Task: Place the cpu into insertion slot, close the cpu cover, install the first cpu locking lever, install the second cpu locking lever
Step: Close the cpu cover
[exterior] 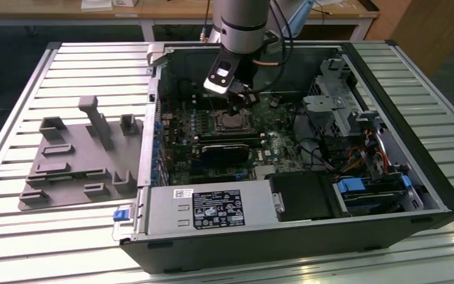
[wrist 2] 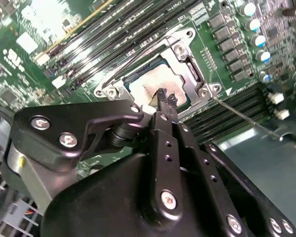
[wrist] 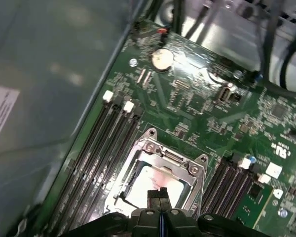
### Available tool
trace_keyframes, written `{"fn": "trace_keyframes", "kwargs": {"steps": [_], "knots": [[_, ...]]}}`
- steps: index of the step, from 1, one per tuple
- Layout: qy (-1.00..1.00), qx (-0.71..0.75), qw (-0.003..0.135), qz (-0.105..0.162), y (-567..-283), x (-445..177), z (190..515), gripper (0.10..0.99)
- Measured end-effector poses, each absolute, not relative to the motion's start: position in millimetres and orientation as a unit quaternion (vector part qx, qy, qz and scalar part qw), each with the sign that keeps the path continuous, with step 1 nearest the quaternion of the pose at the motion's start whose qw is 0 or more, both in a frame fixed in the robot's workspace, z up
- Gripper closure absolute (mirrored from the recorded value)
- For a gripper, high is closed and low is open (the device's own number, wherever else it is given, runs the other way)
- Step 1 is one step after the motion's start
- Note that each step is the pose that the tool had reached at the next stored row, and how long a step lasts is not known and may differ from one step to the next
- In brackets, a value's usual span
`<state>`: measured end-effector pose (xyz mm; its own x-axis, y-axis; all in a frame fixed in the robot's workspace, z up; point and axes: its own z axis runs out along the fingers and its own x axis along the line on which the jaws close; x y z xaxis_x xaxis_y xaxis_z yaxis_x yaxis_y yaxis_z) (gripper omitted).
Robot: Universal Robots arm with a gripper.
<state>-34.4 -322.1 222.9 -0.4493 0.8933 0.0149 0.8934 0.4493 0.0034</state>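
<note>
Open computer case (exterior: 290,245) on slatted table (exterior: 54,236), silver power supply (exterior: 203,210) inside, grey moulded fixture (exterior: 69,171) just beside.

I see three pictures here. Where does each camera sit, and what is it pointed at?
Exterior view: off the arm, high, looking down into the open computer case; shows the arm and gripper.
First wrist view: on the arm, facing past the shut gripper at the cpu.
Second wrist view: on the arm, behind the gripper's body, facing the green board.
Both wrist views share the cpu framed by the cpu cover.
</note>
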Motion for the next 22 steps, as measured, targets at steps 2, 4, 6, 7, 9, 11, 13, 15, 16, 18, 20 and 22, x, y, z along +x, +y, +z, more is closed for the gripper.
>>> {"fn": "trace_keyframes", "kwargs": {"steps": [2, 4, 6, 7, 9, 11, 13, 15, 16, 18, 20, 22], "knots": [[-0.861, -0.509, 0.006, -0.005, -322.0, -34.4, 222.7, 0.984], [-0.870, -0.493, 0.006, -0.005, -322.1, -34.5, 222.5, 0.984], [-0.879, -0.477, 0.006, -0.005, -322.1, -34.4, 222.4, 0.984], [-0.883, -0.469, 0.006, -0.005, -322.1, -34.4, 222.3, 0.984], [-0.891, -0.454, 0.006, -0.005, -322.0, -34.4, 222.3, 0.984], [-0.898, -0.441, 0.006, -0.006, -322.0, -34.4, 222.2, 0.984], [-0.905, -0.426, 0.007, -0.006, -322.1, -34.5, 222.2, 0.984], [-0.912, -0.411, 0.007, -0.006, -322.0, -34.4, 222.2, 0.984], [-0.915, -0.403, 0.007, -0.007, -322.0, -34.4, 222.2, 0.984], [-0.922, -0.387, 0.007, -0.007, -322.1, -34.5, 222.1, 0.984], [-0.929, -0.371, 0.008, -0.007, -322.1, -34.4, 222.1, 0.984], [-0.934, -0.356, 0.008, -0.007, -322.1, -34.4, 222.1, 0.984]]}}
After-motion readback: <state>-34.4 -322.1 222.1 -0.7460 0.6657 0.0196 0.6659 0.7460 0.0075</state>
